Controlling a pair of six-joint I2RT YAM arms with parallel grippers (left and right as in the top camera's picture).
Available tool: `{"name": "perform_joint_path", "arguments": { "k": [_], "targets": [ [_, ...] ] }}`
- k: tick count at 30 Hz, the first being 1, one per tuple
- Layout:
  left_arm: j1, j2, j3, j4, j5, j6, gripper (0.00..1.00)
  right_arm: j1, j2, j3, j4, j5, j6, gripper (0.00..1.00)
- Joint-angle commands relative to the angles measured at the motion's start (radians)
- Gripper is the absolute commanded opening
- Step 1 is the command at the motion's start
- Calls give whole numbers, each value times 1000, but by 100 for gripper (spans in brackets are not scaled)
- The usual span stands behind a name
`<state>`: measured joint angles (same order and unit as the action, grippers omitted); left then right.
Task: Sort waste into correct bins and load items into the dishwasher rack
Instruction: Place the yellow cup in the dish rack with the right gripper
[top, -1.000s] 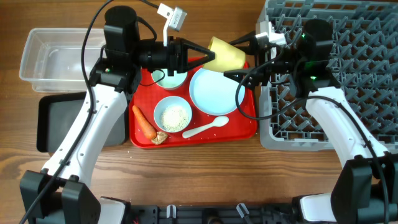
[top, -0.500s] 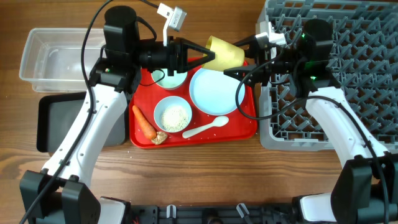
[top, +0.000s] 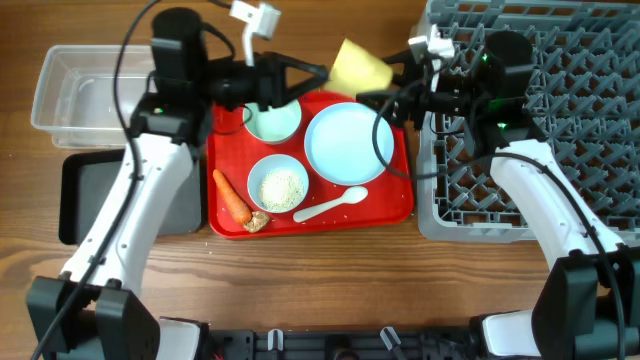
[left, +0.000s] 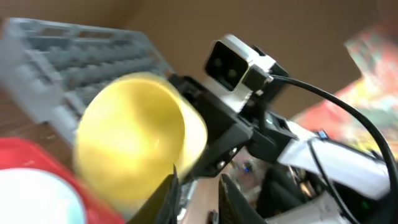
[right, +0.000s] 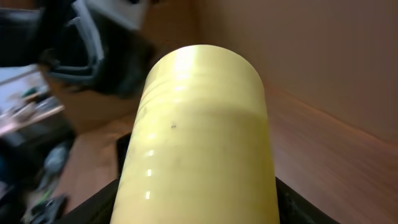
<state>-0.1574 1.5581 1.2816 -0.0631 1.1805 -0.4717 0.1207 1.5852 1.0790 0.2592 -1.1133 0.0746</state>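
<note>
Cup (top: 360, 66) 1, bowls (top: 279, 186) 2, plate (top: 345, 145) 1, spoon (top: 333, 206) 1.

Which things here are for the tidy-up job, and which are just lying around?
For the job: yellow cup, far bowl, near bowl, rice, plate, spoon, carrot, food lump, clear tub, black tray, rack.
Just lying about: red serving tray.

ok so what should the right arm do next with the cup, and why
Probably swing the cup over the rack. The right tool grips it above the red tray edge, and the left tool is just letting go of it, so nothing will hinder the carry.
</note>
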Motion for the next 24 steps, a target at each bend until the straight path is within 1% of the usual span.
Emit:
{"name": "perform_joint_path", "arguments": {
  "k": [1, 2, 4, 8, 11, 14, 16, 19, 24],
  "targets": [
    [79, 3, 14, -70, -137, 64, 19, -4, 10, 17, -40, 303, 63, 49],
    [91, 3, 14, -92, -164, 79, 19, -4, 10, 17, -51, 335, 63, 49],
    [119, 3, 14, -167, -276, 129, 20, -7, 5, 17, -86, 413, 63, 48],
    [134, 3, 14, -292, -486, 183, 21, -39, -26, 17, -154, 463, 66, 44],
    [134, 3, 14, -363, -628, 200, 22, -81, -68, 17, -235, 507, 68, 43],
    [134, 3, 14, -407, -728, 200, 20, -127, -118, 17, -321, 568, 67, 44],
    [134, 3, 14, -425, -756, 200, 19, -174, -163, 23, -407, 616, 66, 43],
    [134, 3, 14, -425, -756, 200, 19, -245, -212, 51, -552, 690, 59, 43],
    [133, 3, 14, -424, -756, 204, 16, -383, -234, 157, -842, 858, 59, 42]
  ]
}}
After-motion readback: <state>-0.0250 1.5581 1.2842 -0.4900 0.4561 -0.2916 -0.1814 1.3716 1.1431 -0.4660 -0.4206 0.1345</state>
